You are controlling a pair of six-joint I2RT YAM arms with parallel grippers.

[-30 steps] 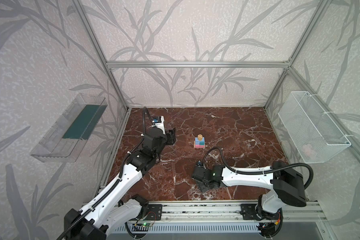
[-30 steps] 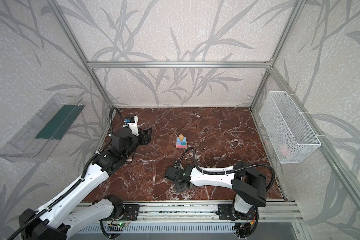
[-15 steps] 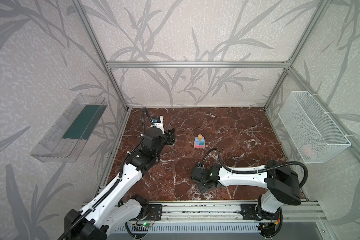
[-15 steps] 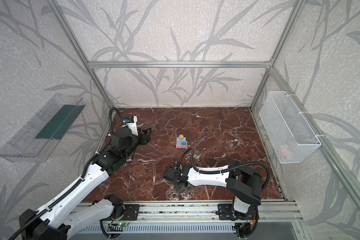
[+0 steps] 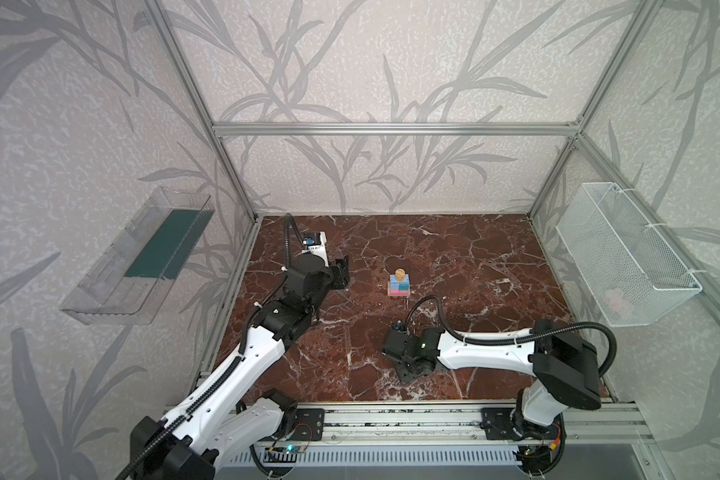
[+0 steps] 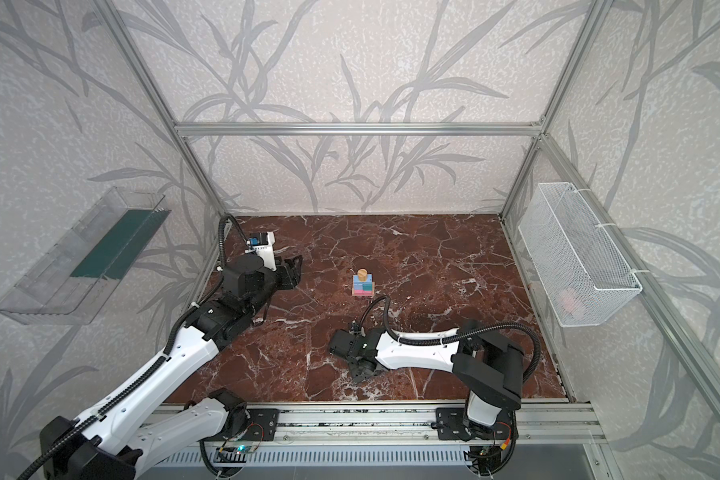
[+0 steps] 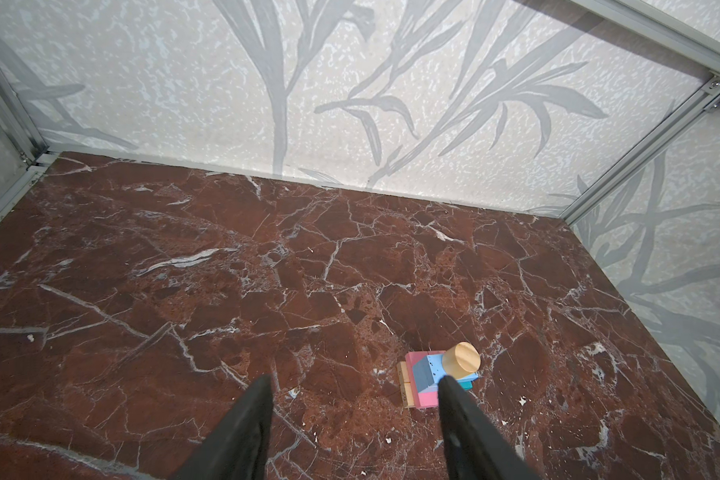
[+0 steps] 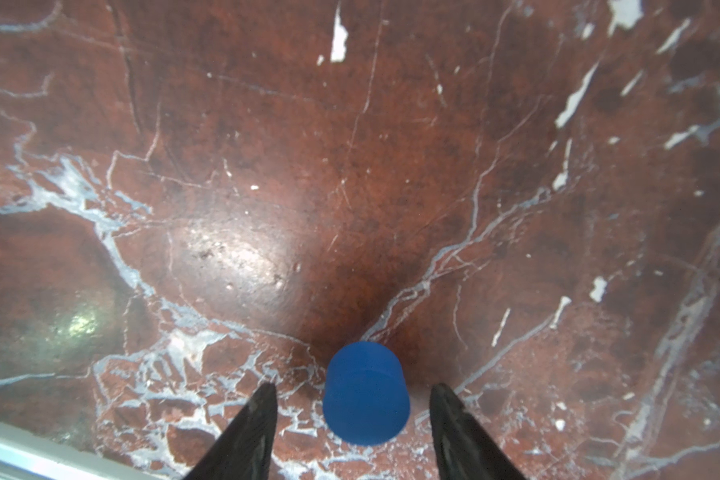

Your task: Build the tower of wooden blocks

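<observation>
A: Where is the tower (image 5: 399,284), the small stack of painted wooden blocks, found?
B: It is seen standing on the red-brown marble tabletop (image 5: 495,249) in both top views. Plain tan wooden bars (image 7: 406,390) are laid lowest and pink bars (image 7: 427,397) above them. A light blue block (image 7: 425,372) and a teal cube (image 7: 467,385) are placed higher, and an upright tan wooden cylinder (image 7: 461,360) is set on top.
A: How is the left gripper (image 7: 355,378) held?
B: Its black jaws are spread apart and nothing is held between them. It is positioned well to the left of the tower, pointed towards it.
A: And the right gripper (image 8: 354,386)?
B: It is placed low over the tabletop, well in front of the tower. A dark blue wooden cylinder (image 8: 366,395) is framed between its jaws, upright on the marble. A gap is seen on each side, so the jaws are parted and the cylinder is not clamped
</observation>
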